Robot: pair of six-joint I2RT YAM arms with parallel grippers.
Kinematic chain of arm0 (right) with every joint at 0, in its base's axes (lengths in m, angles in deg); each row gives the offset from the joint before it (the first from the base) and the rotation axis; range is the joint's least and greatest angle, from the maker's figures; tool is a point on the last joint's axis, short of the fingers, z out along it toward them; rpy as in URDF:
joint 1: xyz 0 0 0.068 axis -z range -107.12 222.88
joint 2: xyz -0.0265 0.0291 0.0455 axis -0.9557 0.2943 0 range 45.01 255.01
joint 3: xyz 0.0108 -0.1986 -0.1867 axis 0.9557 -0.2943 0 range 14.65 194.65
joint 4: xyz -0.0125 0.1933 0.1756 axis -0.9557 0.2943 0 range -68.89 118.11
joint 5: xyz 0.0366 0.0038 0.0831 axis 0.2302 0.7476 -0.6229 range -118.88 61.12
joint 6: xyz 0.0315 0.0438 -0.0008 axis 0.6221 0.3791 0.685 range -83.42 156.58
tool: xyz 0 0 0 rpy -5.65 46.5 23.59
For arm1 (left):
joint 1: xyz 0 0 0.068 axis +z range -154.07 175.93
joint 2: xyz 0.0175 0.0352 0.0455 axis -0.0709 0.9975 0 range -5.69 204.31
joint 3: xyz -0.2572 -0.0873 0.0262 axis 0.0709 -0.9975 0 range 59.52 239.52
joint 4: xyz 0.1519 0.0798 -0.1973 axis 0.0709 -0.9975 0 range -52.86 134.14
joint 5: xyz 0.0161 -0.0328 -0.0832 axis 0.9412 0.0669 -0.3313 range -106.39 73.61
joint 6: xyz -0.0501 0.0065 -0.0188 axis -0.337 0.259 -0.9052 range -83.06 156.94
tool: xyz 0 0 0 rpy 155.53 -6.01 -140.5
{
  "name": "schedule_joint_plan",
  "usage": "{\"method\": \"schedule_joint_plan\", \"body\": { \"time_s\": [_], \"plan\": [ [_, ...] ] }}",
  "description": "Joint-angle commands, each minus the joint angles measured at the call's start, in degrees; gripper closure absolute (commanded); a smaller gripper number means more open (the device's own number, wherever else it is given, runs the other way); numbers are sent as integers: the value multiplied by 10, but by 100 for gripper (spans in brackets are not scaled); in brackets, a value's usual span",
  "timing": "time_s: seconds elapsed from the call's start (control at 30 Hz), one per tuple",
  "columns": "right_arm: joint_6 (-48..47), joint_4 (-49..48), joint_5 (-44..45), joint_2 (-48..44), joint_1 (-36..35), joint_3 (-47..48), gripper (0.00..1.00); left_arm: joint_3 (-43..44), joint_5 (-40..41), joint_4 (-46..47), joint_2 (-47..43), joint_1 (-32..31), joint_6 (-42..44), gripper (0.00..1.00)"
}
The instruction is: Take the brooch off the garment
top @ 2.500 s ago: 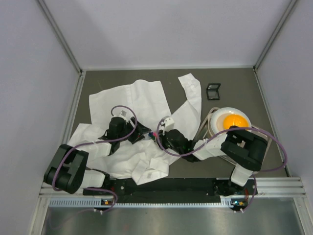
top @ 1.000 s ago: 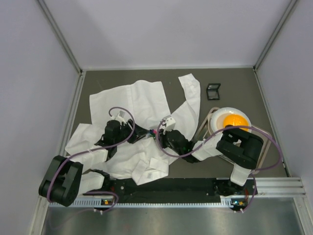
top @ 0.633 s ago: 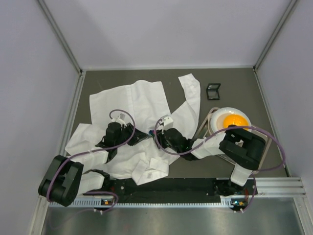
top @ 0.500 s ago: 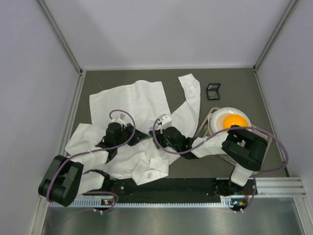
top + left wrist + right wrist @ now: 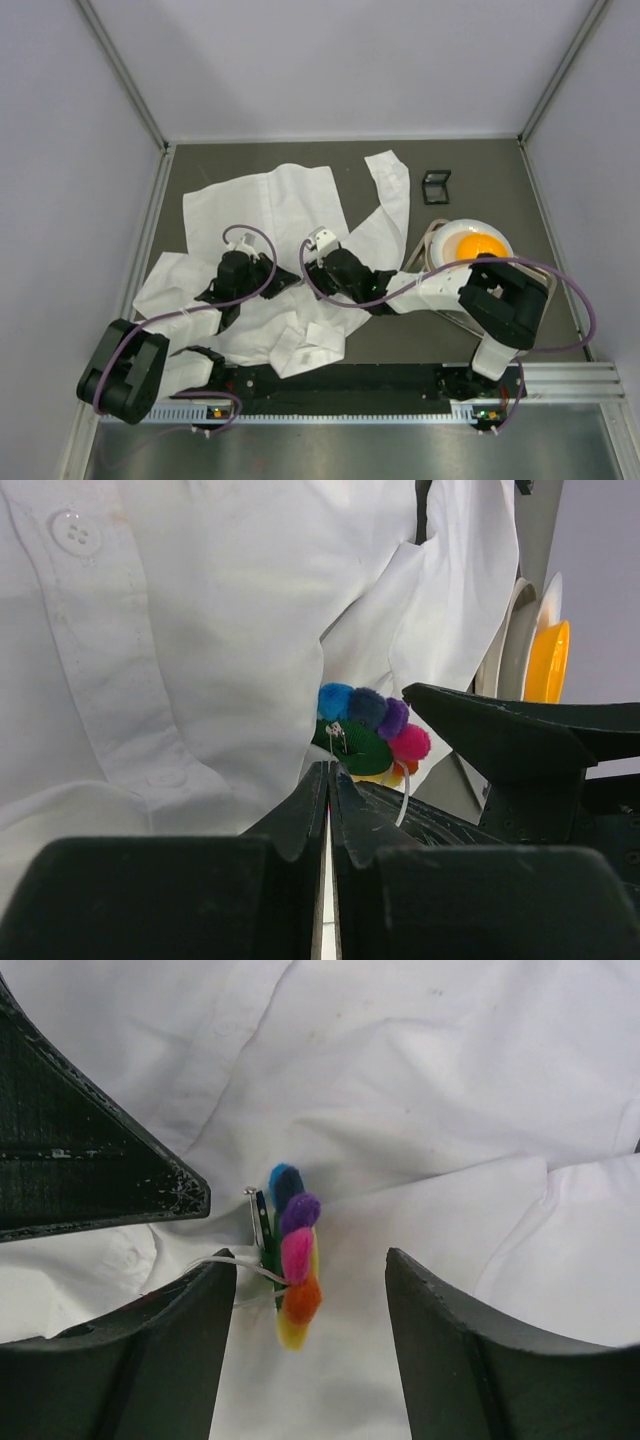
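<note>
Shifted left since a second ago, the right jaws are spread astride the brooch (image 5: 293,1255), which is seen edge-on against the shirt (image 5: 270,200), long axis running out along the jaws. Left jaws are pressed together just beside its pin; whether anything is pinched cannot be told.

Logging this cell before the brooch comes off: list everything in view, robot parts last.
garment: one, white, spread creased over the table's middle and left
brooch: one, many-coloured, on the garment between the grippers
bowl: one, orange, right side, on white plates
small box: one, black, beyond the bowl
table: one, dark grey, under everything
left gripper: one, black, shut beside the brooch
right gripper: one, black, open astride the brooch
</note>
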Motion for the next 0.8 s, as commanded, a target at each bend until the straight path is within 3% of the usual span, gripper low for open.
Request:
{"method": "schedule_joint_plan", "body": {
  "time_s": [0.0,0.2,0.53,0.77],
  "plan": [
    [6,73,24,-26,0,29,39,-2,5,33,16,-5,6,95],
    [39,138,52,-80,-1,-2,35,0,0,42,30,-9,6,96],
    [14,248,96,-122,0,4,28,2,0,29,21,-10,7,97],
    [22,185,43,-136,-9,23,28,11,22,-12,-1,-10,14,99]
  ]
}}
